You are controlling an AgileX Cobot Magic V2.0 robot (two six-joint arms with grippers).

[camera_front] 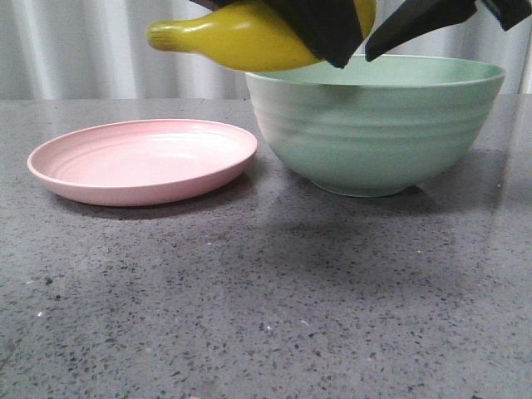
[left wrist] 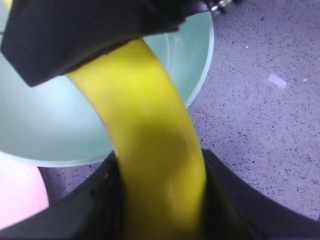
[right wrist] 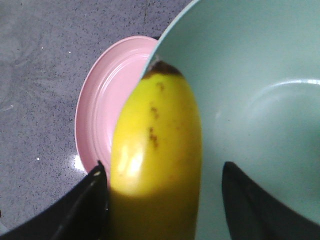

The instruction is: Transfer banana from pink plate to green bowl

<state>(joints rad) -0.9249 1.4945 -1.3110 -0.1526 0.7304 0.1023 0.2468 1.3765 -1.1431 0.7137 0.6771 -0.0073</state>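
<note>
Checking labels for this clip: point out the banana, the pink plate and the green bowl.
banana (camera_front: 241,37), front view, yellow body left of the fingers.
pink plate (camera_front: 141,158), front view, bare inner surface.
green bowl (camera_front: 374,133), front view, ridged outer wall.

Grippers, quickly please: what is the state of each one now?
Left gripper: closed on the banana.
Right gripper: open, fingers either side of the banana, one not touching it.
</note>
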